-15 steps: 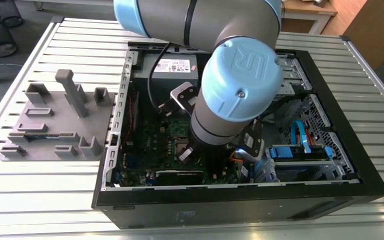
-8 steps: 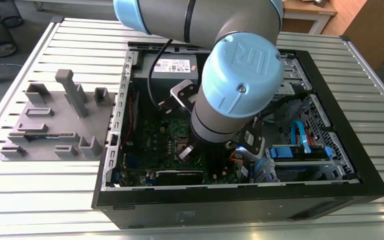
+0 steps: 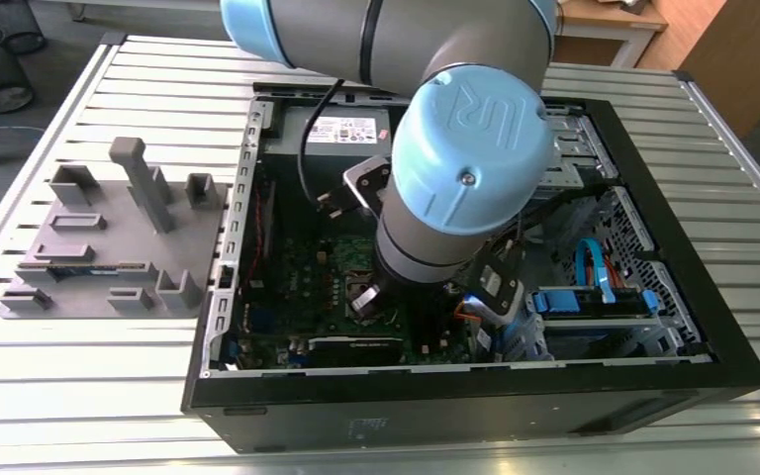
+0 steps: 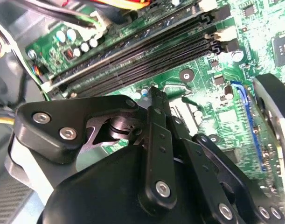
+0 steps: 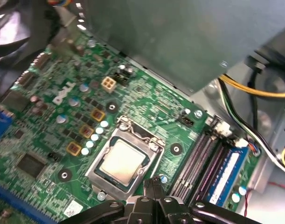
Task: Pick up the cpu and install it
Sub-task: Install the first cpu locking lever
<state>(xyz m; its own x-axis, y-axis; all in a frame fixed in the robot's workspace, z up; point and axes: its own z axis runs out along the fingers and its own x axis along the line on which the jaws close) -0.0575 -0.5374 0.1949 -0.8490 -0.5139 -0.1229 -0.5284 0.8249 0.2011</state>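
CPU [image 5: 121,163] seated in the motherboard [image 5: 53,121] socket [image 5: 115,132], inside the open computer case [image 3: 486,401].
I see my gripper [image 5: 153,183] at the socket's edge, pinched closed, empty.

A raised emblem of letters stands on the blue joint cap [image 3: 466,124] of the arm [image 3: 439,233]. A white label [image 3: 348,129] with small dark print sits on the power supply [image 3: 290,121] at the far end of the case [image 3: 513,391]; its lines are too small to tell. A faint pale mark [image 3: 367,427] sits on the case's near wall. In the first wrist view the board [image 5: 44,135] carries a white printed logo [image 5: 63,95] and a white sticker [image 5: 73,208]. Print on the cpu [image 5: 123,161] cannot be made out.
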